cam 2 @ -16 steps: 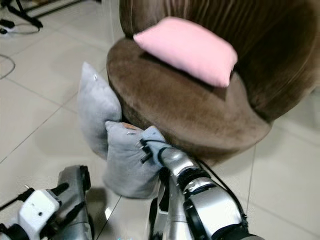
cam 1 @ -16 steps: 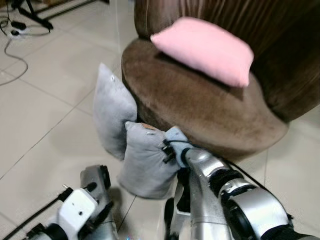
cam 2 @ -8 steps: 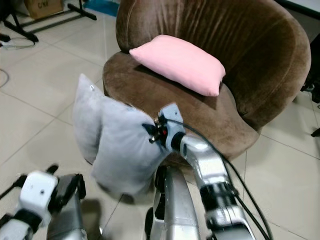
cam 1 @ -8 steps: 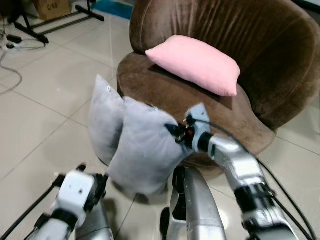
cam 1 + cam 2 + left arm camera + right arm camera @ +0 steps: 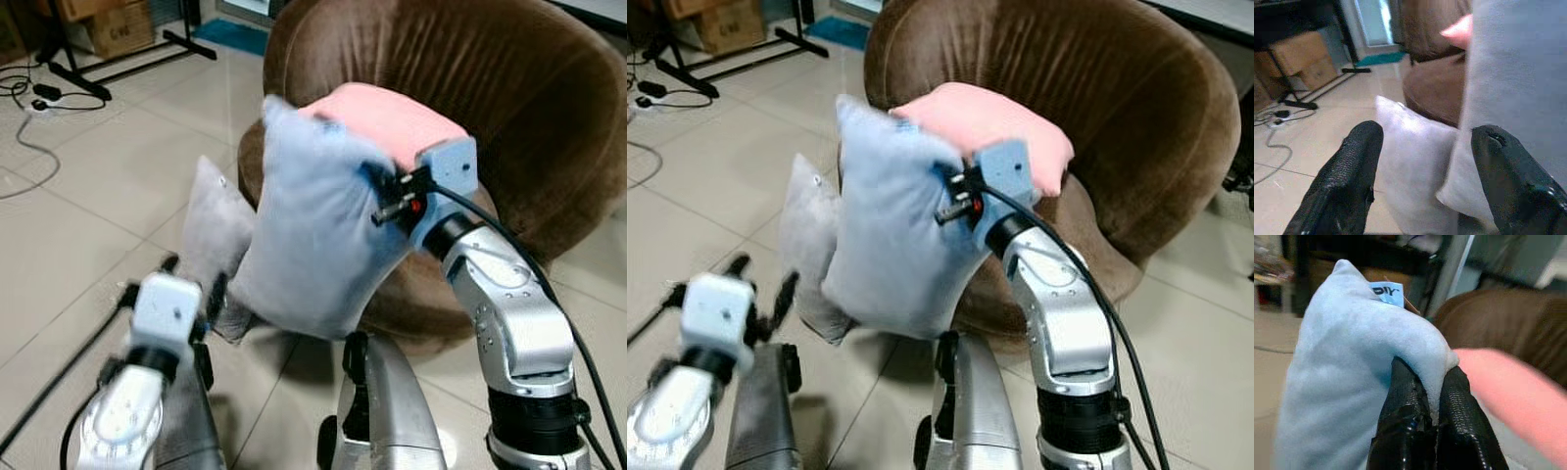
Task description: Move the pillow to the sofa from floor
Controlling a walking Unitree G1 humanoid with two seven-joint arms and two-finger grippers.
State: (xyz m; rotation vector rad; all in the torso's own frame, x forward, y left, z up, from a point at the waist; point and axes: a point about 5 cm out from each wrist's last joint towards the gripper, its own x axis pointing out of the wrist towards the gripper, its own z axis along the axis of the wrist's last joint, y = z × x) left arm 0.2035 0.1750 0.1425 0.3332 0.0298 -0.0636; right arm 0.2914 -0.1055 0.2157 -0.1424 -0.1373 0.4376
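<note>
I've got the right end effector (image 5: 1430,426) pinching the grey pillow (image 5: 318,235) up against the sofa (image 5: 549,127) front — left end effector (image 5: 1422,181) spread, holding nothing.

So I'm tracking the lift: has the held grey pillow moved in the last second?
Yes. The grey pillow, pinched by the right gripper, has risen from the floor to seat height beside the brown sofa.

A second grey pillow (image 5: 214,223) stands on the pale tiled floor (image 5: 98,186), leaning against the base of the seat, and in the left wrist view it is seen between the two fingers. A pink pillow (image 5: 1004,127) lies behind the pinching fingers. Further away there are black cables (image 5: 24,93), cardboard boxes (image 5: 122,29) and a black stand (image 5: 191,34).
</note>
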